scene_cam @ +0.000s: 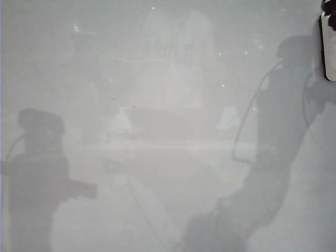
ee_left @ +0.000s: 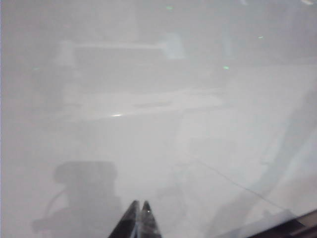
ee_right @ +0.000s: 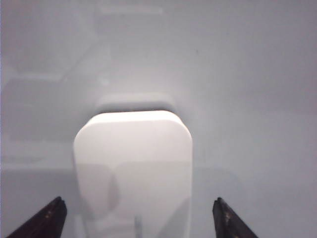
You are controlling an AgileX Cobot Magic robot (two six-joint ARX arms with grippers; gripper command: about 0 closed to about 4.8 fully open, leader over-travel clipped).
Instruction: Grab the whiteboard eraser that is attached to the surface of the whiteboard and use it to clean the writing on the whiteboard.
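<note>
While the whiteboard fills every view, glossy pale grey with arm shadows and reflections, no legible writing, brand or label shows; only a few tiny dark specks near the exterior view's middle, too small to read. Whiteboard eraser sits at the far right edge of the exterior view, upper part, flat on the board, cut off by the frame. Right gripper hangs over it, jaws spread wide, dark fingertips either side of the eraser, not touching. Left gripper hovers over bare board, its tips pressed together, holding nothing.
</note>
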